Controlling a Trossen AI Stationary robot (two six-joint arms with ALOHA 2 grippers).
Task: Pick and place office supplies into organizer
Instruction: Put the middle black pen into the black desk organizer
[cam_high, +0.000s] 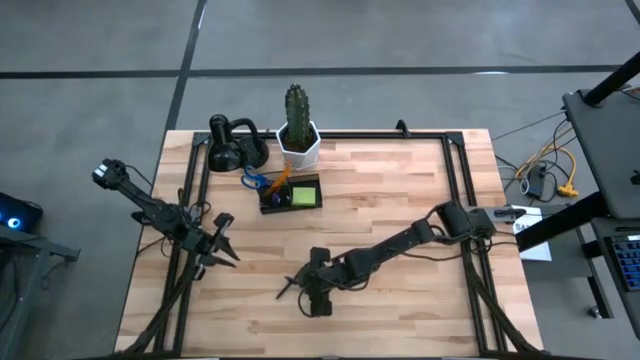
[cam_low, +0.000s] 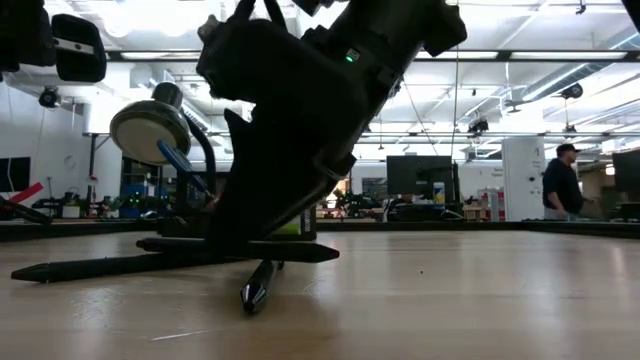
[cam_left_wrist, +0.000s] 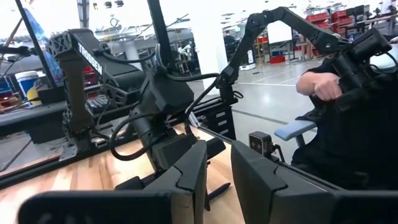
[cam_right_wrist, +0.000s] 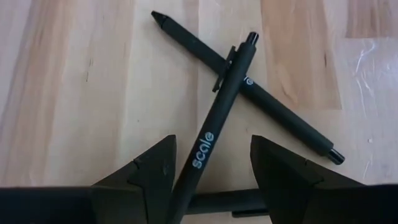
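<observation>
- Overhead, the right gripper (cam_high: 312, 290) sits low at the table's front centre over the black pens (cam_high: 290, 290), well apart from the dark box organizer (cam_high: 291, 195) beside the white hexagonal cactus pot (cam_high: 299, 146).
- Right wrist view: jaws wide, straddling the upper matte black pen (cam_right_wrist: 217, 118), which crosses a second pen (cam_right_wrist: 273, 112); closing squarely should avoid snagging it.
- Left gripper (cam_high: 222, 243) waits at the left, fingers narrowly apart, empty.

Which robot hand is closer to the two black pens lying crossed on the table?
The right gripper: its open fingers sit right over the crossed black pens. The left gripper waits far off by the table's left edge.
</observation>
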